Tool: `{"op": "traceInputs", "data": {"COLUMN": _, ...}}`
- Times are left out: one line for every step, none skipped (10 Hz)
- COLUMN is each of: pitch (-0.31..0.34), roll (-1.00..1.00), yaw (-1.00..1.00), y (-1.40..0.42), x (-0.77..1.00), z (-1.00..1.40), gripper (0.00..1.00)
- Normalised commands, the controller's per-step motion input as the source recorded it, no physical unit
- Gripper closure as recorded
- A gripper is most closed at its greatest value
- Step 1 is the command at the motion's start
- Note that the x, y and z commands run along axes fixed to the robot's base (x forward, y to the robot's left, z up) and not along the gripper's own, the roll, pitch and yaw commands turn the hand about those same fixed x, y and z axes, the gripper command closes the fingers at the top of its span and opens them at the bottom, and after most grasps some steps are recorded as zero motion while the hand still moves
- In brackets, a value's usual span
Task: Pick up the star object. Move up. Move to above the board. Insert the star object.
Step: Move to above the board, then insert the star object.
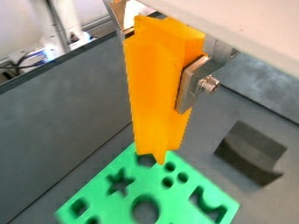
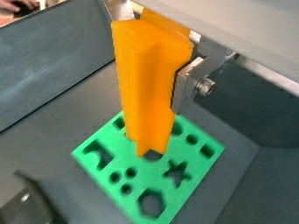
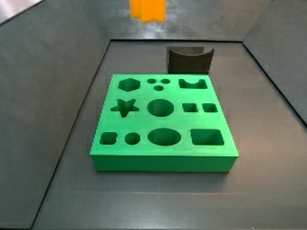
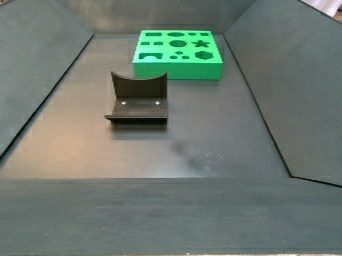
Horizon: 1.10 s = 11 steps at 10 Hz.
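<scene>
The star object [image 1: 158, 83], a tall bright-orange ridged peg, hangs upright in my gripper [image 1: 158, 79]. The gripper also shows in a wrist view [image 2: 152, 83], shut on the peg's upper part. One silver finger [image 1: 193, 83] presses its side; the opposite finger is hidden behind the peg. The green board [image 1: 100, 208] lies below the peg in both wrist views [image 2: 100, 144], with its star hole [image 1: 118, 182] to one side of the peg's lower end. In a side view only the peg's bottom [image 3: 146, 9] shows, high above the board [image 3: 162, 162]. The board also shows far off [image 4: 181, 68].
The dark fixture stands on the grey floor beside the board [image 3: 188, 59], [image 4: 136, 98], and shows in both wrist views [image 1: 249, 150], [image 2: 30, 197]. Sloped grey walls [image 4: 40, 90] enclose the floor on all sides.
</scene>
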Motion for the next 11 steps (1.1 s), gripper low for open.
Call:
{"op": "traceInputs", "data": {"pitch": 0.116, "roll": 0.01, "yaw": 0.0, "y": -0.44, "x": 0.06, "z": 0.11, "gripper": 1.0}}
{"op": "traceInputs", "data": {"pitch": 0.121, "roll": 0.01, "yaw": 0.0, "y": -0.31, "x": 0.07, "z": 0.08, "gripper": 1.0}}
{"op": "traceInputs", "data": {"pitch": 0.127, "roll": 0.02, "yaw": 0.01, "y": -0.18, "x": 0.07, "z": 0.05, "gripper": 1.0}}
{"op": "traceInputs", "data": {"pitch": -0.003, "roll": -0.01, "yaw": 0.0, "y": -0.01, "x": 0.0, "z": -0.09, "gripper": 1.0}}
{"op": "traceInputs", "data": {"pitch": -0.136, "roll": -0.15, "yaw": 0.01, "y": 0.0, "x": -0.08, "z": -0.13, "gripper": 1.0}}
{"op": "traceInputs", "data": {"pitch": 0.0, "roll": 0.0, "yaw": 0.0, "y": 0.0, "x": 0.0, "z": -0.04, "gripper": 1.0}}
{"op": "traceInputs", "data": {"pitch": -0.047, "roll": -0.19, "yaw": 0.29, "y": 0.29, "x": 0.08, "z": -0.65, "gripper": 1.0}}
{"op": "traceInputs", "data": {"pitch": -0.053, "roll": -0.07, "yaw": 0.79, "y": 0.14, "x": 0.05, "z": -0.6, "gripper": 1.0}}
{"op": "traceInputs", "data": {"pitch": -0.041, "roll": -0.02, "yaw": 0.9, "y": 0.08, "x": 0.0, "z": -0.68, "gripper": 1.0}}
{"op": "traceInputs", "data": {"pitch": -0.049, "roll": -0.03, "yaw": 0.88, "y": 0.06, "x": 0.0, "z": -0.72, "gripper": 1.0}}
{"op": "traceInputs", "data": {"pitch": -0.057, "roll": -0.01, "yaw": 0.88, "y": 0.0, "x": 0.0, "z": -0.71, "gripper": 1.0}}
